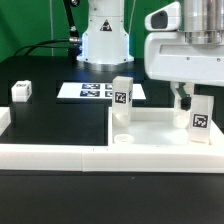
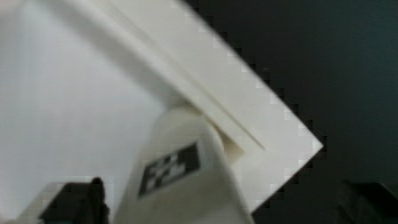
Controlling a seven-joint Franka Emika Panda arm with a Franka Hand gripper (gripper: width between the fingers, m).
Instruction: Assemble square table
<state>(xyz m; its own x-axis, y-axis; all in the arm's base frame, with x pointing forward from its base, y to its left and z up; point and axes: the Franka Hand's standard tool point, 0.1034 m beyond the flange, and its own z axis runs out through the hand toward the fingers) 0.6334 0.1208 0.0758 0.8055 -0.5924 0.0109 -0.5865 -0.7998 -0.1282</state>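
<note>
Starting with the exterior view, we've got the square tabletop (image 1: 160, 128) lying flat at four o'clock in the picture. It sits against the border wall (image 1: 40, 153), which we judge keeps it from sliding while parts are pressed in. One leg (image 1: 200, 116) stands upright at the tabletop's three o'clock corner, and we read that as seated in its socket. The gripper (image 1: 183, 100) hangs over it, with a finger on either side. A second leg (image 1: 122, 95) stands upright at the tabletop's far corner, toward ten o'clock from the first. A third leg (image 1: 20, 92) waits loose on the black table at nine o'clock, well apart, and the marker board (image 1: 95, 91) lies flat behind. Over to the wrist view: the leg (image 2: 178, 165) rises between the two dark fingertips (image 2: 71, 200), with a clear gap on each side. The fingers are spread wide and gripping nothing. The tabletop (image 2: 80, 100) fills the background, its raised rim running right past the leg. With the leg standing free, we judge this corner done, and the loose leg looks like the next pick.
</note>
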